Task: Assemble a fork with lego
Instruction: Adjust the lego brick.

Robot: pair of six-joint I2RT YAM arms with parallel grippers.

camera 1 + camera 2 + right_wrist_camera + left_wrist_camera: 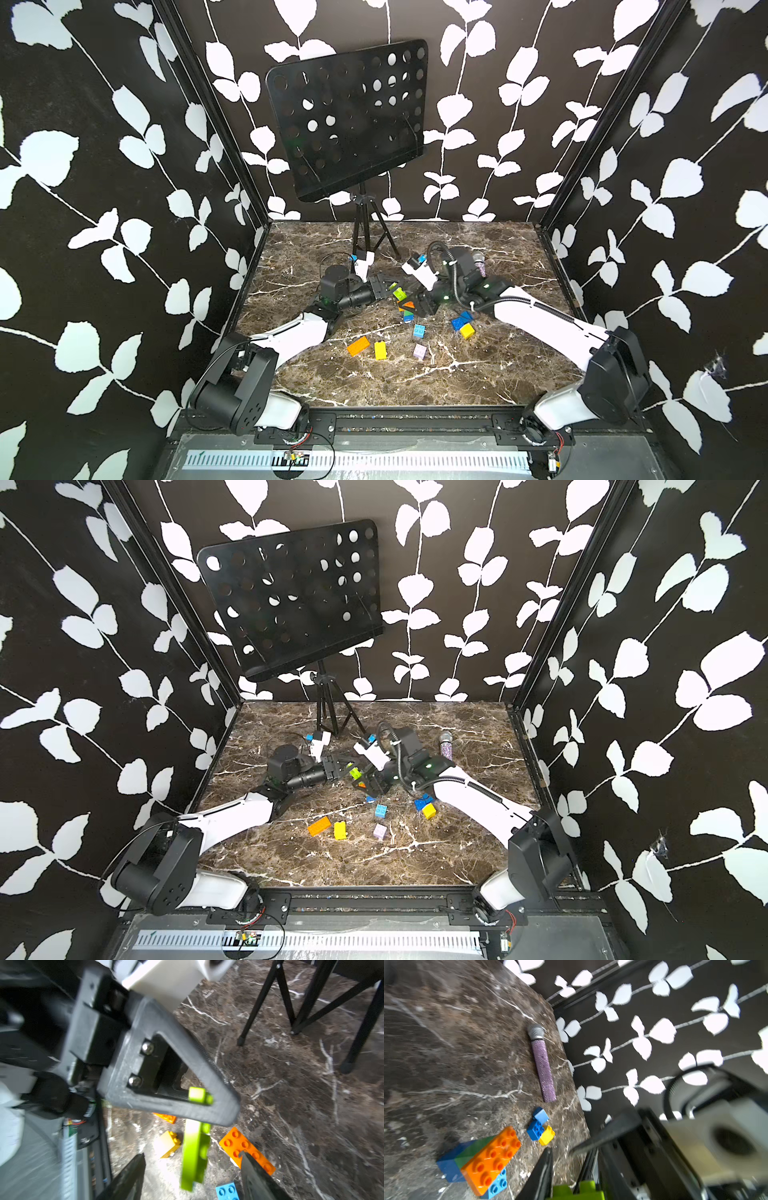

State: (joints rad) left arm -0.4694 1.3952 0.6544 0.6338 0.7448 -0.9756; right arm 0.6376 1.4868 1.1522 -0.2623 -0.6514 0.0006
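The left gripper (394, 290) clenches a lime brick (194, 1153), it seems just above the half-built fork (488, 1159) lying among loose lego (358, 345) on the marble table (374, 382), while the right gripper (192, 1155) stands released nearby.

The left pincer (395, 289) holds a lime studded plastic brick (400, 294) at its tips. Touching or just beside it, the right pincer (412, 311) stands over an orange-green-blue brick stack (409, 305). On the near side of both pincers, toward the arm bases, an orange oblong brick (358, 346), a yellow brick (380, 350) and a lilac brick (419, 351) lie on the brown marble table (374, 386).
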